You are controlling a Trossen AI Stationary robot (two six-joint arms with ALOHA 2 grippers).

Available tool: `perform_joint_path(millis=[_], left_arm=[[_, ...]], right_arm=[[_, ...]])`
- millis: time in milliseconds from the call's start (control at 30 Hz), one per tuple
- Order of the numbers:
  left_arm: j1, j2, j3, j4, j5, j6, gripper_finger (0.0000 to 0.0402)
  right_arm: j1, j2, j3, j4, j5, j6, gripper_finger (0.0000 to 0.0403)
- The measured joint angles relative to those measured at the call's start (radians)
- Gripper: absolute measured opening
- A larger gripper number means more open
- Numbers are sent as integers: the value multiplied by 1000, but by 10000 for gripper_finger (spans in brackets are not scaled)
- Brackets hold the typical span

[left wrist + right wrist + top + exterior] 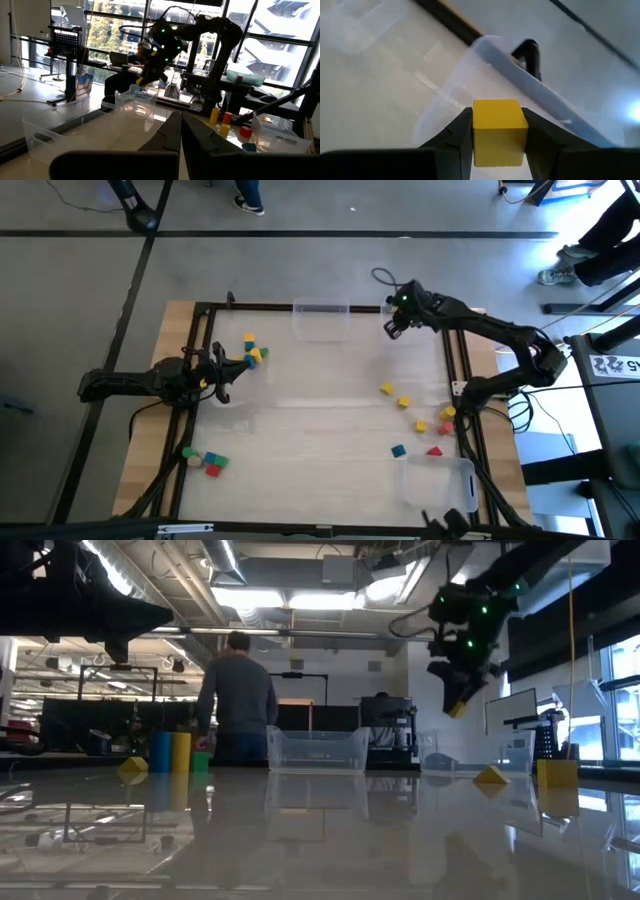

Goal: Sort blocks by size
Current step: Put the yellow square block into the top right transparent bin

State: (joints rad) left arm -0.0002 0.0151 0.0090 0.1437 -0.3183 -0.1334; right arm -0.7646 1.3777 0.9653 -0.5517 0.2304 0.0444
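Yellow cube-shaped block (499, 131) is gripped by the right end effector (393, 327), raised just beside the clear rectangular plastic bin (321, 319). Transport appears under way; release over that bin is judged next. Left end effector (180, 131) is clenched empty at the worktop's (320, 415) left edge.

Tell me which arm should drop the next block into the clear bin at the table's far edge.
The right. Its end effector already grips a yellow block, raised beside that clear bin. The left end effector sits shut and empty at the table's left side.

Glossy white table (320, 420), clear plastic bin (322, 320), matt yellow block (499, 131).
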Motion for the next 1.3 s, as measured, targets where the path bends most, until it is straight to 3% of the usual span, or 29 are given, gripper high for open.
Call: perform_joint_path(millis=[233,567,767,1067,1300], left_arm=[[0,0,0,4,0,2,0],[0,0,0,4,0,2,0],[0,0,0,3,0,2,0],[0,0,0,7,0,10,0],[0,0,0,10,0,14,0]], right_arm=[[-89,0,-97,121,-23,33,149],[-93,1,-125,147,-31,37,191],[-89,-16,-43,-55,-90,-4,227],[135,-150,25,-411,-245,-18,243],[389,-168,17,-522,-268,107,243]])
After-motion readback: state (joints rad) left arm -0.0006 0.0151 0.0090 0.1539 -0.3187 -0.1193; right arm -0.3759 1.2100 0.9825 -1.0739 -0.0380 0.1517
